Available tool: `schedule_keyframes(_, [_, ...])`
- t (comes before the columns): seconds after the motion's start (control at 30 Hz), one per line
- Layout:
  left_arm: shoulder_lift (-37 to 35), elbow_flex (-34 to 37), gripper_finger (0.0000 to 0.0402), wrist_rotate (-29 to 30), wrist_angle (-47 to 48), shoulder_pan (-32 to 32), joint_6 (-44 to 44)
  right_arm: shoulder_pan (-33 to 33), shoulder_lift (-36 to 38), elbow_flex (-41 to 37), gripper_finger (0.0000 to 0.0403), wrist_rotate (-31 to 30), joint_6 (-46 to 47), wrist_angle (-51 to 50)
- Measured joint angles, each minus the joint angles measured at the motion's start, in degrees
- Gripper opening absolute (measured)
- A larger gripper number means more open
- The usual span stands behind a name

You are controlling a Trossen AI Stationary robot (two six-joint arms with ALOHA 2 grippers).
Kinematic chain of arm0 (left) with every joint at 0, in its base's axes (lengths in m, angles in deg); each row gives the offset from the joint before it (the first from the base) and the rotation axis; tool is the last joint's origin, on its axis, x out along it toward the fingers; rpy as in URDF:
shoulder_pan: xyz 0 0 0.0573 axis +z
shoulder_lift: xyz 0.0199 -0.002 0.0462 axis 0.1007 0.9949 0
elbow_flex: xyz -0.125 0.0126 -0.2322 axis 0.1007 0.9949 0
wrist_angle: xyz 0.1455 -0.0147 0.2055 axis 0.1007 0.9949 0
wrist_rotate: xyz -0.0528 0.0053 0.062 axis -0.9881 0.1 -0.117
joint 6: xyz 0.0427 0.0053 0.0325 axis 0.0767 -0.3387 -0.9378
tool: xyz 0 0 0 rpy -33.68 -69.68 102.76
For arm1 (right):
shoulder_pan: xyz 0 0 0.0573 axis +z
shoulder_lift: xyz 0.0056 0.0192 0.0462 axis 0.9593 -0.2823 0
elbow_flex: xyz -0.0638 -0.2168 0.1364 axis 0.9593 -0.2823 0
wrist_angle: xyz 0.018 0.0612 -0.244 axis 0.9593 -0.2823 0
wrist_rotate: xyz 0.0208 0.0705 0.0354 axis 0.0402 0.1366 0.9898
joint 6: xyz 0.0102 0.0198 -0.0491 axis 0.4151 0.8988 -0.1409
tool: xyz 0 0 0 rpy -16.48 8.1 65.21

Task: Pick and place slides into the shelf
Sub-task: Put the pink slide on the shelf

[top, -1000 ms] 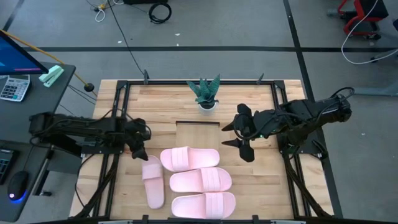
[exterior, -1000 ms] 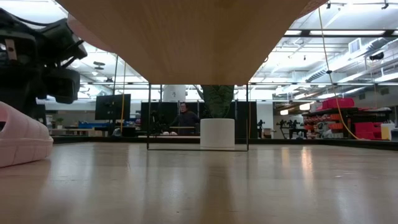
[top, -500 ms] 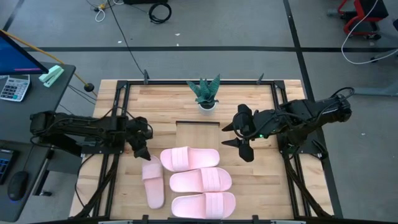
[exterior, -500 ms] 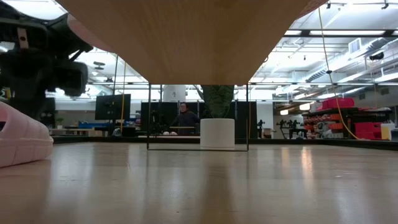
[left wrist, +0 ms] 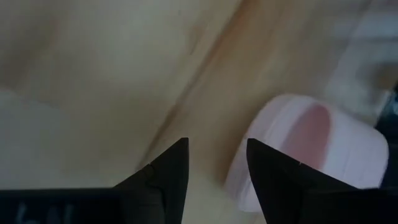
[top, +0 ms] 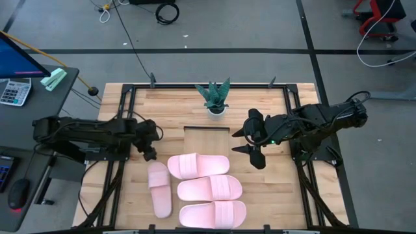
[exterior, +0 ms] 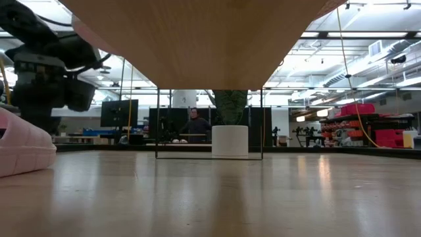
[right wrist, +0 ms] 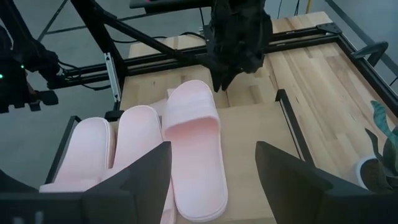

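Four pale pink slides lie sole-down in the high view: one lengthwise on the tabletop at the left (top: 159, 188) and three crosswise in a stack-like row (top: 198, 165) (top: 209, 188) (top: 212, 213) on the raised shelf. The pale wood shelf (top: 207, 139) stands under the three crosswise slides, in front of the potted plant. My left gripper (top: 151, 147) hovers open past the far end of the left slide (left wrist: 311, 155), touching nothing. It shows raised above a slide (exterior: 20, 145) in the low view (exterior: 52, 72). My right gripper (top: 250, 143) waits wide open to the right of the shelf (right wrist: 213, 149).
A potted plant (top: 214, 101) stands at the far middle of the table behind the shelf. Black frame rails (top: 127, 110) run along both table sides. Bare wood lies right of the slides (top: 273, 188). A desk with a calculator sits off the left edge.
My left gripper has drawn back toward the table's far edge, away from the far end of the left slide. The slide has stayed where it lay. My right arm has kept still.
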Motion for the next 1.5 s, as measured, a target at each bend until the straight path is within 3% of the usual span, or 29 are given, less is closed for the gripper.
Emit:
schedule_keyframes(0.17, [5.4, 0.1, 0.0171, -2.4, -2.2, -1.2, -0.8, 0.0, 0.0, 0.0, 0.0237, 0.0, 0.3, -0.1])
schedule_keyframes(0.37, [10.1, 0.1, 0.018, -10.4, -7.4, -1.5, -2.1, 0.0, 0.0, 0.0, 0.0237, 0.1, 0.9, -0.3])
schedule_keyframes(0.7, [11.2, 0.1, 0.0179, -15.8, -9.0, -1.5, -3.7, 0.0, 0.0, 0.0, 0.0237, 0.2, 1.0, -0.3])
schedule_keyframes(1.1, [11.2, 0.1, 0.0188, -14.7, -9.3, -1.9, -4.5, 0.0, 0.0, 0.0, 0.0237, 0.3, 1.0, -0.3])
schedule_keyframes(1.33, [11.2, 0.1, 0.0191, -14.3, -9.7, -5.0, -3.4, 0.0, 0.0, 0.0, 0.0237, 0.2, 1.0, -0.3])
schedule_keyframes(1.5, [11.2, 0.1, 0.02, -11.0, -11.1, -7.7, -1.0, 0.0, 0.0, 0.0, 0.0237, 0.2, 1.0, -0.3])
